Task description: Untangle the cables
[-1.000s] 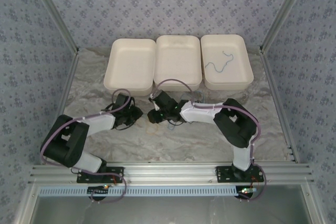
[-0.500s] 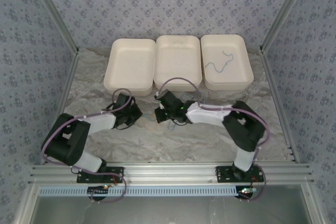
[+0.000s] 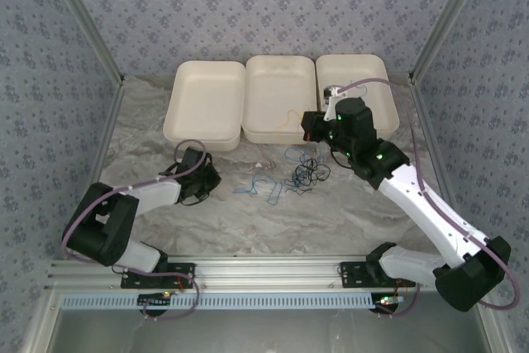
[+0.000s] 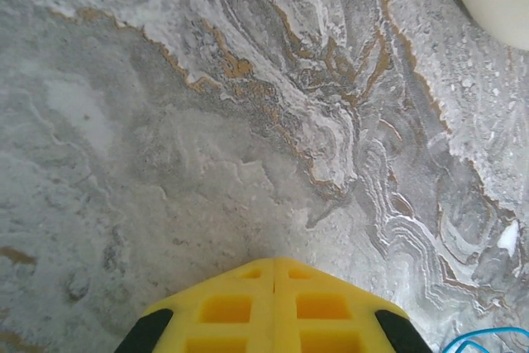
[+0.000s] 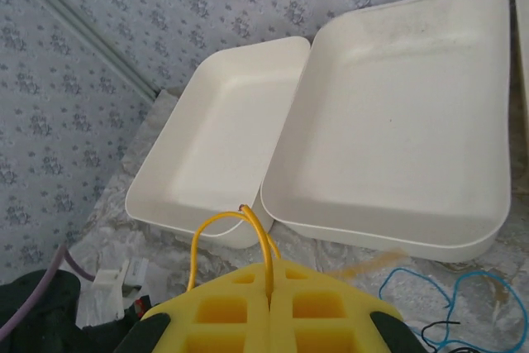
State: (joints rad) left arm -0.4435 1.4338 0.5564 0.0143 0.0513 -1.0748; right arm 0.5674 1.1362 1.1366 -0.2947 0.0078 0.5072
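Now that my right arm [image 3: 413, 196] has lifted off the heap it was crouched over a second ago and swung toward the white trays [image 3: 207, 103], my right gripper [image 5: 270, 269] hangs at the near edge of the middle tray [image 5: 397, 121]. Its fingers are clenched on the orange cable [image 5: 221, 222], whose loop arcs up from between them. That strand looks parted from the rest, which I judge means one cable is out and ready to be dropped in a tray.

The remaining cables [image 3: 299, 173] lie uncovered on the table [image 3: 165, 142] in front of the middle tray: a black snarl with blue strands [image 3: 266, 189] trailing to its left. My left gripper [image 4: 274, 264] sits low over the table, fingers pressed together on nothing, a bit of blue just beside it.

Counting: three trays, two arms, one orange cable. The blue and black strands I cannot number while they overlap.
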